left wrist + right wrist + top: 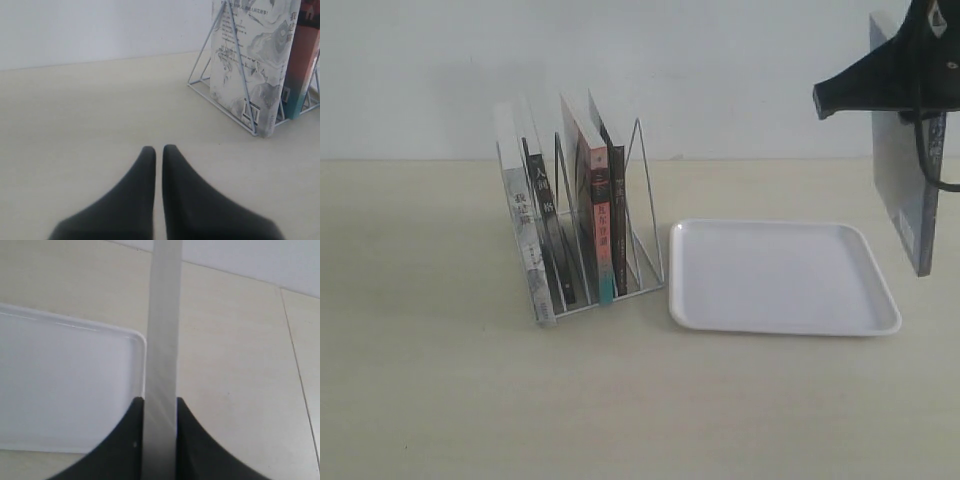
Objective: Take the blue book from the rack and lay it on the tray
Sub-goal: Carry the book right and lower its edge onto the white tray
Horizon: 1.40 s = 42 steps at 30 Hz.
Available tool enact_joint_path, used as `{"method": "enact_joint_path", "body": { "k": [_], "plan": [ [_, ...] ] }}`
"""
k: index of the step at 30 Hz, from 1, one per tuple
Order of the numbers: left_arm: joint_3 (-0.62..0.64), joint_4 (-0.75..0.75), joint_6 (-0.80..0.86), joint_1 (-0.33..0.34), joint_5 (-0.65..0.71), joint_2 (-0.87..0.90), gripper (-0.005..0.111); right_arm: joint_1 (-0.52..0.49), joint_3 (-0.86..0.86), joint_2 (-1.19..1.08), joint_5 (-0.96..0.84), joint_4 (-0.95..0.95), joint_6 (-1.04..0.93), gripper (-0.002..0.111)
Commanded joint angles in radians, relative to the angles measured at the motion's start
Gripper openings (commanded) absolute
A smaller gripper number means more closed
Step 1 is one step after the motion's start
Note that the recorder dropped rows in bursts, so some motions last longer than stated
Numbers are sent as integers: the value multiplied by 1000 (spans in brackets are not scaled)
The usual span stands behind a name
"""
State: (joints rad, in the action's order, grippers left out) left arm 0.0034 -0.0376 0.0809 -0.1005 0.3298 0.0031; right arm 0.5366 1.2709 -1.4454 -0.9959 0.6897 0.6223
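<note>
My right gripper (887,88) is shut on the top of the blue book (902,190), which hangs upright in the air just past the right end of the white tray (780,275). The face that shows looks grey-blue. In the right wrist view the book's thin edge (162,335) runs out from between the right gripper's (160,405) fingers, beside the tray's rim (142,347). The white wire rack (642,190) stands left of the tray. My left gripper (156,150) is shut on nothing, low over the table near the rack (207,45); it is outside the exterior view.
The rack holds a grey-white patterned book (525,240) (250,65), a black-spined book (548,215), a pink-to-teal spined book (603,235) and another dark-spined one (618,205). A white wall stands behind the pale wooden table (470,400).
</note>
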Motion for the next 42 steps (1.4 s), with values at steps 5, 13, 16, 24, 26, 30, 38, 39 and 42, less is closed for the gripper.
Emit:
{"method": "enact_joint_path", "body": {
  "k": [5,13,16,24,26,30,38,39,42],
  "plan": [
    [-3,2,-7,0,-15,-3,5,1,140,-181,-78,24,-116,0],
    [-3,2,-7,0,-15,-3,5,1,387,-391,-219,-27,-243,0],
    [-3,2,-7,0,-15,-3,5,1,408,-439,-216,-27,-250,0],
    [-3,2,-7,0,-15,-3,5,1,408,-515,-164,-38,-236,0],
    [-3,2,-7,0,-15,-3,5,1,408,-519,-152,-42,-231,0],
    [-3,2,-7,0,-15,-3,5,1,408,-521,-139,-64,-231,0],
    [-3,2,-7,0,-15,-3,5,1,404,-528,-134,-68,-211,0],
    [-3,2,-7,0,-15,-3,5,1,404,-532,-137,-68,-209,0],
    [-3,2,-7,0,-15,-3,5,1,404,-562,-143,-91,-209,0]
  ]
}}
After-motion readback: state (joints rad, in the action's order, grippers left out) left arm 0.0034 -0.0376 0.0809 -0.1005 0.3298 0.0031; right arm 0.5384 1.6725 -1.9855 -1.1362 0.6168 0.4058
